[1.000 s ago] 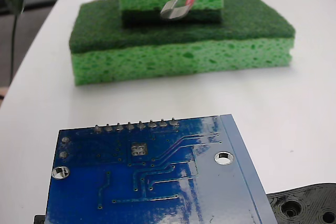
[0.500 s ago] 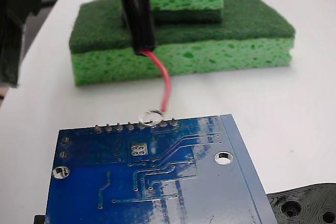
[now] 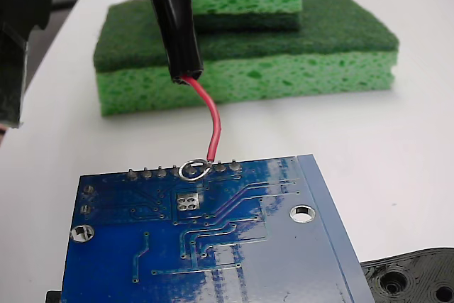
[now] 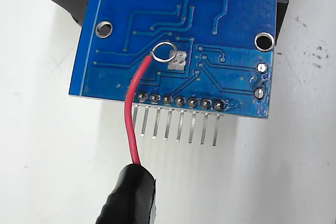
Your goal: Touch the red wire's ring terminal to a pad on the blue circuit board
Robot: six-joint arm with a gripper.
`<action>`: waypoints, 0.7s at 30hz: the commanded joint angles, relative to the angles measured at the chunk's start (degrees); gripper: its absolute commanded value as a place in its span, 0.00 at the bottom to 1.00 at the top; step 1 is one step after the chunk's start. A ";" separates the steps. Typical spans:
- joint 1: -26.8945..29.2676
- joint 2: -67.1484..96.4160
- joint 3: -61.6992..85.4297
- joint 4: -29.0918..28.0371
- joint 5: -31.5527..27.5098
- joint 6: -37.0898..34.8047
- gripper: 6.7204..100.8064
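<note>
Hanging from a thick black sleeve (image 3: 177,30) at upper left of the fixed view, the red wire (image 3: 210,115) curves down to the blue circuit board (image 3: 234,246) at lower centre. Ring terminal (image 3: 194,170) sits at the board's far edge, over the row of solder bumps, about at the fifth pad (image 3: 191,169) from the left; touching or just above, can't tell from this view. Wrist view: sleeve (image 4: 128,195) at bottom centre, wire (image 4: 132,111) runs up across the pad row (image 4: 180,101), ring (image 4: 164,52) appears over the blue surface just beside the silver square (image 4: 178,61), past the pads. The two views disagree on ring height and contact. Gripper fingers not seen in either view, so open or closed unknown. Green sponges (image 3: 248,54) stacked behind the board, black plastic part (image 3: 415,278) at lower right, white table (image 3: 397,140).
</note>
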 commanded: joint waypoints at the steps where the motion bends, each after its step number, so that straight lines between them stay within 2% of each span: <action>1: 0.00 0.00 -0.26 -0.18 -0.18 0.00 0.99; 21: 0.62 -2.11 -1.05 -0.35 -0.35 -0.35 0.99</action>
